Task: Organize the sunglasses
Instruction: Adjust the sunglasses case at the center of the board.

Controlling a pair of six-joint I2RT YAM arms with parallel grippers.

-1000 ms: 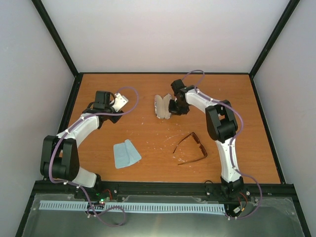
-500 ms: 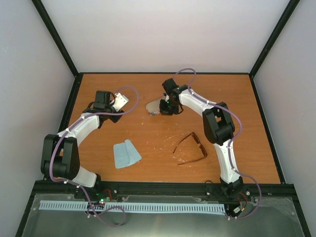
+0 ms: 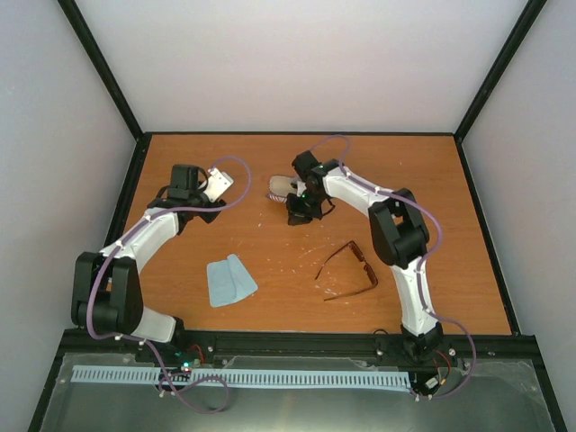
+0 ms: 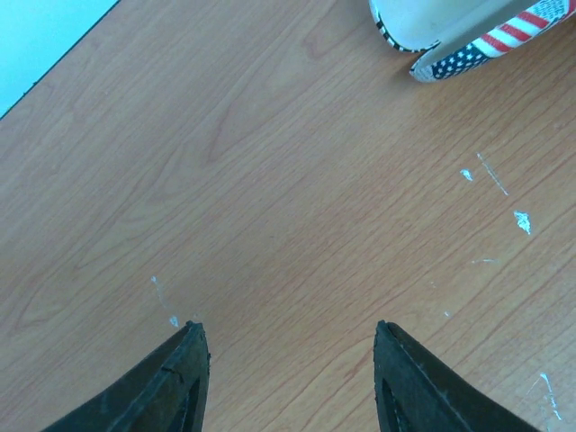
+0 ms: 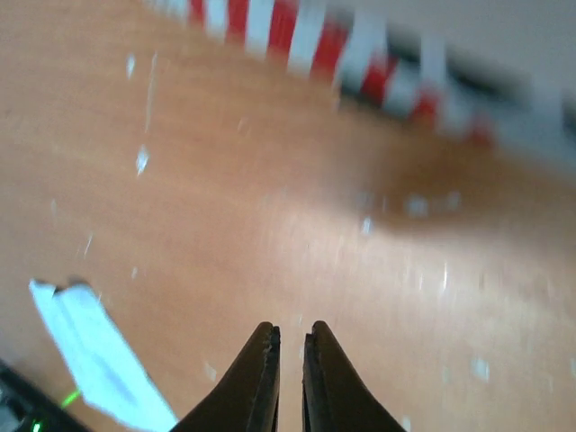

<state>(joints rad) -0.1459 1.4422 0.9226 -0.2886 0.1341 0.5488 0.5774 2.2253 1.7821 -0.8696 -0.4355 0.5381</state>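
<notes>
The right end effector [image 5: 290, 329] has its fingers drawn almost together, only a sliver between them and nothing in it, low over the surface [image 3: 270, 247] just near of the striped case [image 3: 283, 186]. The left end effector [image 4: 288, 331] stands half spread and empty over bare wood, the case showing at the top right of its wrist view. The sunglasses [image 3: 349, 270] lie unfolded on the surface beside the right arm, well apart from both end effectors, with the light blue cloth [image 3: 230, 280] off to their left.

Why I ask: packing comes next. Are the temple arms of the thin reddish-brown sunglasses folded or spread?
Spread: from above, the thin reddish-brown sunglasses lie with both temple arms angled out from the lens front.
</notes>
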